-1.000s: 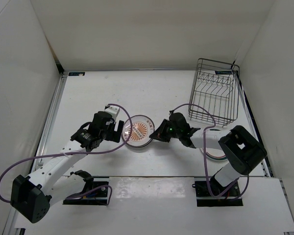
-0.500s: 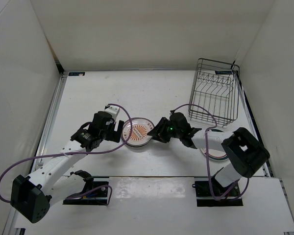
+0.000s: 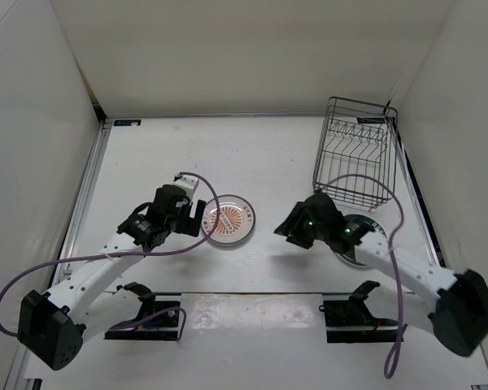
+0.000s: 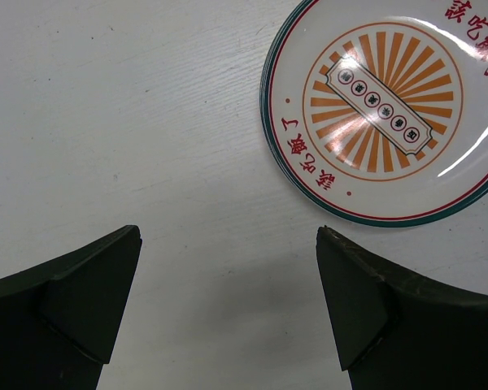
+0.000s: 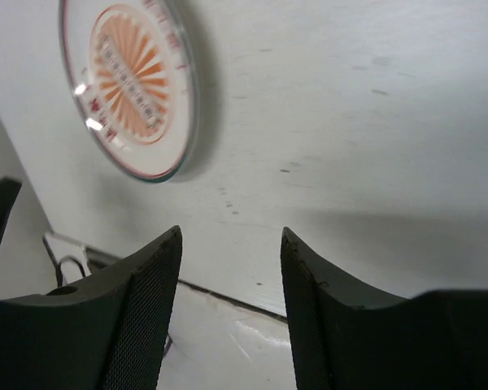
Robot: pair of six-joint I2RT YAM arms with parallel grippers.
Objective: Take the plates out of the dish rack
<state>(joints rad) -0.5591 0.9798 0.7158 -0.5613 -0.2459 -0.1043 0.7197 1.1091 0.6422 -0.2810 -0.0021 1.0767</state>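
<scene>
A white plate with an orange sunburst centre [image 3: 230, 219] lies flat on the table; it also shows in the left wrist view [image 4: 386, 106] and the right wrist view [image 5: 130, 81]. Its left edge looks doubled, as if it rests on another plate. A green-ringed plate [image 3: 360, 221] lies mostly hidden under my right arm. The black wire dish rack [image 3: 354, 162] stands at the back right with no plates visible in it. My left gripper [image 3: 197, 218] [image 4: 228, 236] is open and empty just left of the sunburst plate. My right gripper [image 3: 283, 229] [image 5: 231, 233] is open and empty, apart to its right.
White walls enclose the table on the left, back and right. A white ledge with both arm bases and purple cables runs along the near edge [image 3: 252, 313].
My right gripper has drawn back to the right from the sunburst plate's right edge, and the arm has stretched out lower. The plate now lies flat. The left arm has not moved.
</scene>
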